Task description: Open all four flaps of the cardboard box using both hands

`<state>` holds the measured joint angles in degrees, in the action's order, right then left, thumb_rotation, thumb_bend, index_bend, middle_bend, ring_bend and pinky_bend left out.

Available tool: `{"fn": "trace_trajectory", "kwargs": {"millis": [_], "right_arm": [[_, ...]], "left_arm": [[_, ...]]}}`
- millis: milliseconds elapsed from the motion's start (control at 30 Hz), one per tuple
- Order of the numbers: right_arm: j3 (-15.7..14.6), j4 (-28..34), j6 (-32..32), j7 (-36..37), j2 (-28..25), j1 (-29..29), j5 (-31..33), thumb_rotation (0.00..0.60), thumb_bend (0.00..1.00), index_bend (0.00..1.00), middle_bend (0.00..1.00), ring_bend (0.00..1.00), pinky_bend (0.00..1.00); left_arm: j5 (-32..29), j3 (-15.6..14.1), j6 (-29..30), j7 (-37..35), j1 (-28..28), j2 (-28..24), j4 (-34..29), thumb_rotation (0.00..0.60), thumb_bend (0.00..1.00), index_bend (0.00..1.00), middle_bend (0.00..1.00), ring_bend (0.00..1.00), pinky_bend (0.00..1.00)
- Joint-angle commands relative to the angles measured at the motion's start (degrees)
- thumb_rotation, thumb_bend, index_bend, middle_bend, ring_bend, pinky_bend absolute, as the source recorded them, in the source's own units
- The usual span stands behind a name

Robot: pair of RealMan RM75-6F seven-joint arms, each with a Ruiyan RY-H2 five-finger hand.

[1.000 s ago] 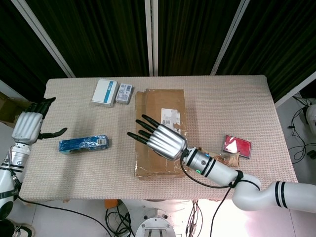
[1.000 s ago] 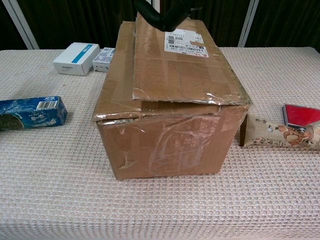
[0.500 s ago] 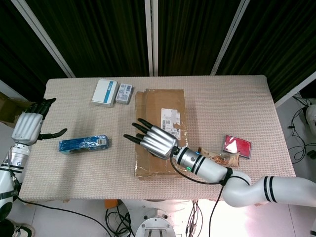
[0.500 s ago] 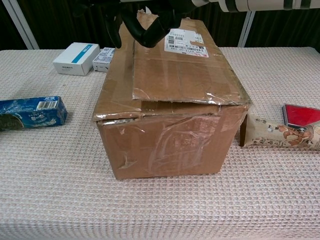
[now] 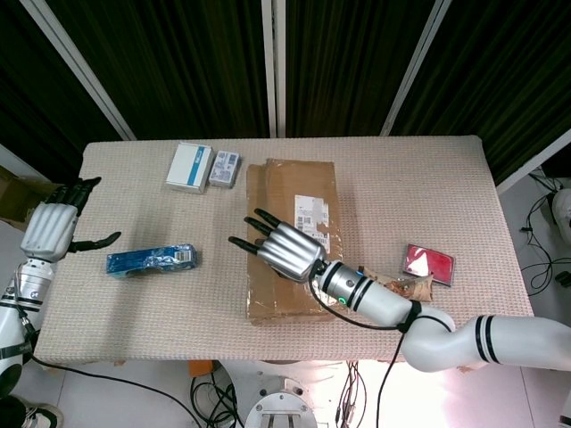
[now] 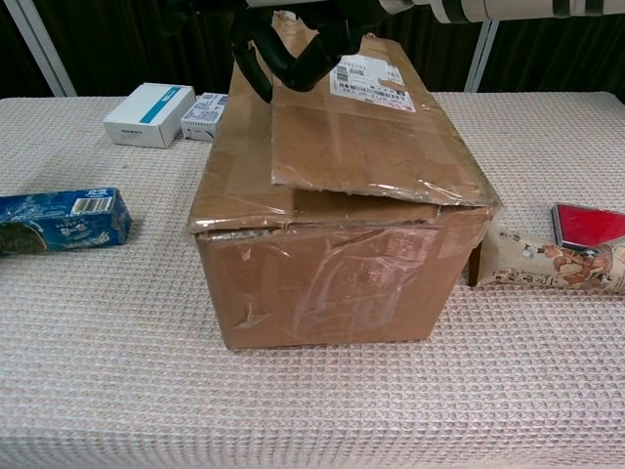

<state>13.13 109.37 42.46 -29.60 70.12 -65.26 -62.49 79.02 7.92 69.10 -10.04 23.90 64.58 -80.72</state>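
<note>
- Since a second ago my right hand (image 5: pixel 284 249) has slid toward 9 o'clock across the top of the cardboard box (image 5: pixel 287 239), and the labelled top flap (image 6: pixel 376 132) has tipped up a little along its left edge; half a second ago it lay flatter.
- My left hand (image 5: pixel 52 225) has not moved in that time.
- The chest view cuts off my right hand at the top edge; only dark fingers (image 6: pixel 278 61) show, hooked at the far left corner of the flap. I cannot tell whether they truly grip the edge or only press against it.
- The snack packet (image 6: pixel 549 263) is partly hidden behind the box's right side.
- My right arm reaches in from 5 o'clock, palm down, fingers partly curled over the box's left half.
- My left hand hangs off the desk (image 5: pixel 428 187) edge at 9 o'clock, fingers apart and holding nothing, just beyond the blue packet (image 5: pixel 152 259).
- The box stands at the desk's centre, its flaps not yet opened.
</note>
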Motion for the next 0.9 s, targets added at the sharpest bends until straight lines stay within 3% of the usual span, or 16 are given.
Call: {"fn": "trace_trajectory", "kwargs": {"millis": [33,433,900], "right_arm": [[0.15,0.85,0.99,0.95,-1.55,0.56,-0.47,0.600,1.00,0.00,0.57,0.06,0.00],[1.00,7.96,4.11,6.18,-13.66,5.16,-2.00,0.600,1.00,0.00,0.62,0.08,0.00],[1.70,10.97,7.49,19.74,-25.67,13.56,-11.51,0.600,1.00,0.00,0.60,0.09,0.00]], "left_arm": [[-0.01,-0.05,-0.13,0.03,-0.01,0.03,-0.01,0.204,0.13,0.07,0.12,0.08,0.16],[0.11,0.15,-1.20,0.40,0.72,0.21,-0.47,0.197,0.13,0.07,0.12,0.08,0.16],[0.06,0.08,-3.07,2.10,2.00,0.82,-2.00,0.193,0.13,0.07,0.12,0.08,0.16]]}}
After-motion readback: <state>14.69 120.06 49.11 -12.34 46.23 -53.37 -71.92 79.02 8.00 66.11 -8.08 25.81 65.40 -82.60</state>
